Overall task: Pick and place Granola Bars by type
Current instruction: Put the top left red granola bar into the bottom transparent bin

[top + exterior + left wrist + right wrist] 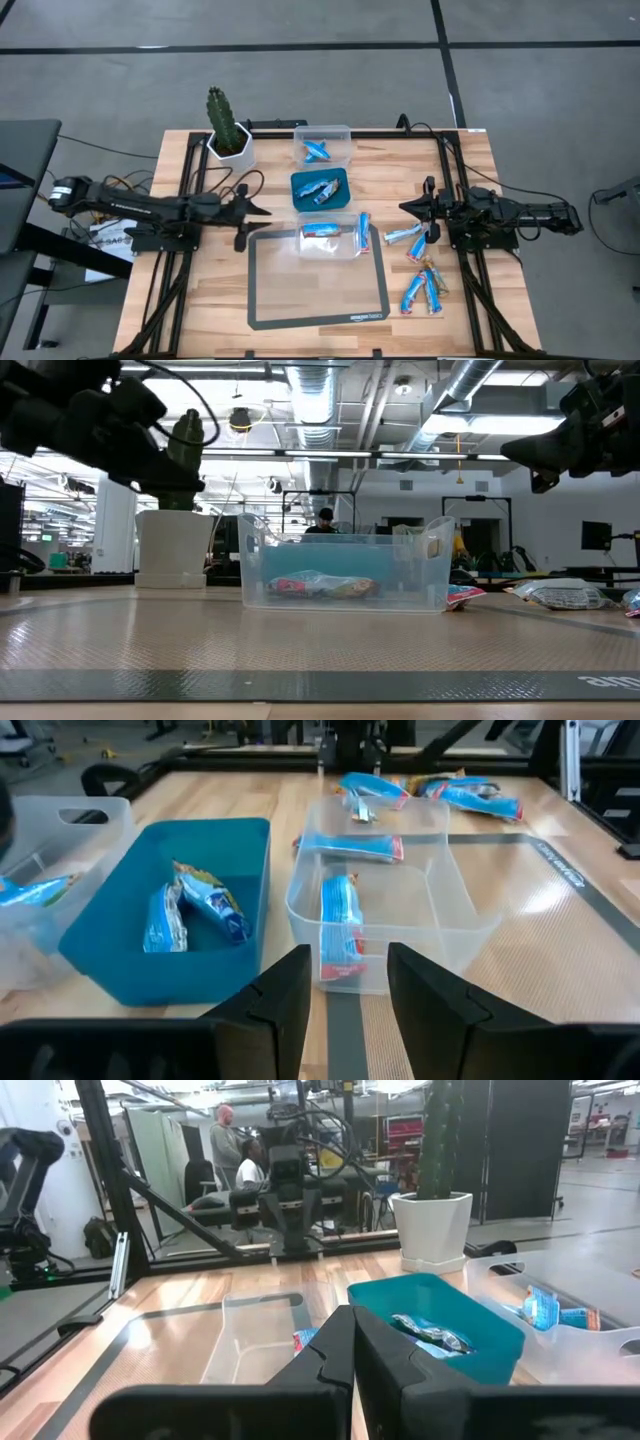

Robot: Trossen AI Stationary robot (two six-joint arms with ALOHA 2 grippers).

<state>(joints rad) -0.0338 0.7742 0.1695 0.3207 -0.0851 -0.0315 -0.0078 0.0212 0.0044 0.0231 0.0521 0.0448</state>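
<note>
Wooden table (200, 300) with a grey mat (318, 318) near the front, a cactus in a white pot (229, 135) at the back. Big workshop room behind, with pipes on the ceiling and a person (324, 520) far off. Left gripper (262, 211) up in the air beside the mat's back left corner, fingers (285, 1005) apart, holding nothing. Right gripper (405, 208) up over the right side of the table, fingers (330, 1360) pressed together, holding nothing. Three boxes in a row between the two grippers: clear bin at the back (322, 145) with blue bars (317, 151), teal bin (319, 190) with more bars (318, 191), clear bin at the front (322, 236) with one bar (321, 230). Loose blue bars (403, 235) on the table just below the right gripper, and one brownish bar (434, 282) among them.
</note>
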